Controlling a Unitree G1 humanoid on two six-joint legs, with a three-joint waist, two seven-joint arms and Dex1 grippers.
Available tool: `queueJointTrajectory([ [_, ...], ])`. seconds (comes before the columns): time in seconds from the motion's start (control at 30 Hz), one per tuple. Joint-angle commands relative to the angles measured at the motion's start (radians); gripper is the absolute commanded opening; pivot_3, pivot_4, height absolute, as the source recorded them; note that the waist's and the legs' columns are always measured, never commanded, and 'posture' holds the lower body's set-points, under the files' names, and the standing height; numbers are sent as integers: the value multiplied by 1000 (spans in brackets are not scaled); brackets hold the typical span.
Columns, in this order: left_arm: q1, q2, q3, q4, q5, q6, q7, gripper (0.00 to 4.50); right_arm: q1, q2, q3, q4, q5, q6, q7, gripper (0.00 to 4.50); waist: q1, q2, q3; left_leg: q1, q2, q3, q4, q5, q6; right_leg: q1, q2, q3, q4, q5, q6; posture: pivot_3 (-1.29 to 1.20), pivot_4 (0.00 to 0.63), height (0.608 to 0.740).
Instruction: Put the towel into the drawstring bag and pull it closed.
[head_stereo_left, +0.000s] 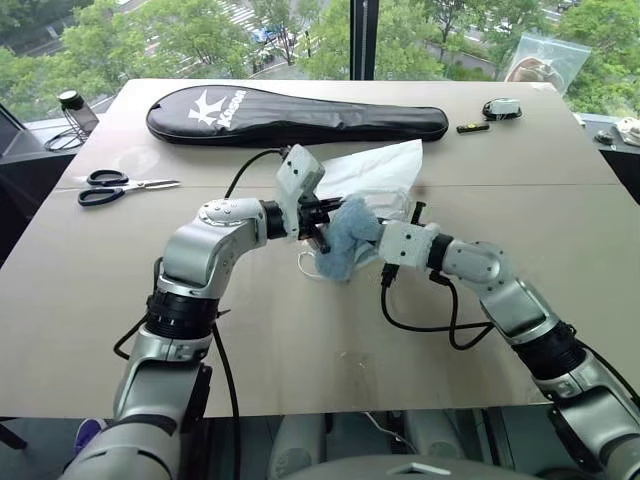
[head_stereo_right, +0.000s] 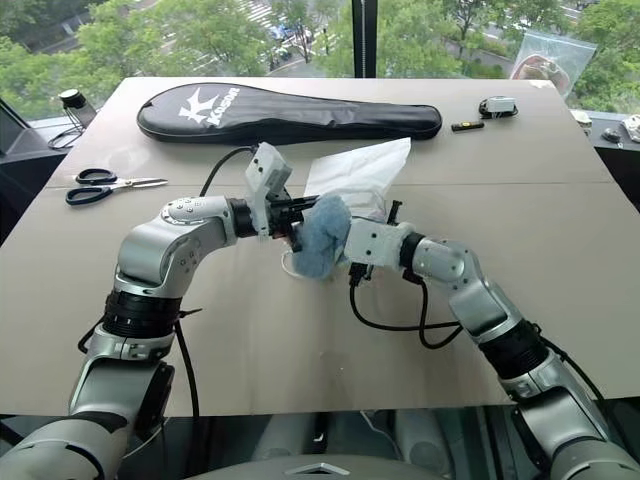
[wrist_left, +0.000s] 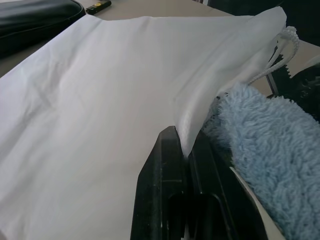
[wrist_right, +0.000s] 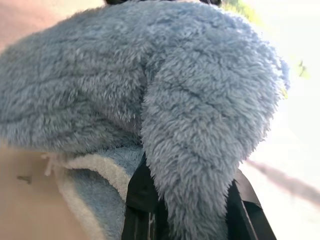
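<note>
Above the table (head_stereo_left: 300, 340), we see the left gripper (wrist_left: 182, 150) pinched tight on the white bag's (head_stereo_left: 375, 170) edge, lifting it — while the right gripper (wrist_right: 192, 200) clamps the fluffy blue towel (head_stereo_left: 350, 235) right beside the bag's mouth.

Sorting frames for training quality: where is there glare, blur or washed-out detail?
Right wrist view: the background is soft and out of focus, and the right edge is blown out white. Left wrist view: the drawstring bag is bright with faint folds. Head views: even daylight and soft shadows.
</note>
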Motion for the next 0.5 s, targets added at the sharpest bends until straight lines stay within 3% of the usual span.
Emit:
queueJointTrajectory([
  [0.03, -20, 9, -24, 22, 28, -20, -8, 0, -42, 10, 8, -43, -52, -157, -14, 54, -1, 0, 0, 0, 0, 0, 0, 0, 0, 0, 0, 0, 0, 0, 0, 0, 150, 740],
  [0.17, -22, 36, -79, 32, 92, -87, -41, 0, -53, 42, 5, -9, -83, -182, -22, 54, -4, 0, 0, 0, 0, 0, 0, 0, 0, 0, 0, 0, 0, 0, 0, 0, 150, 740],
  [0.3, -15, 35, -79, 24, 89, -109, -66, 0, -31, 127, -59, 25, -55, 31, -53, 54, -4, 0, 0, 0, 0, 0, 0, 0, 0, 0, 0, 0, 0, 0, 0, 0, 150, 740],
  [0.5, 18, 28, -50, -54, 22, -78, -108, 0, -30, 153, -54, 117, -88, 188, -59, 54, -3, 0, 0, 0, 0, 0, 0, 0, 0, 0, 0, 0, 1, 0, 0, 0, 150, 740],
])
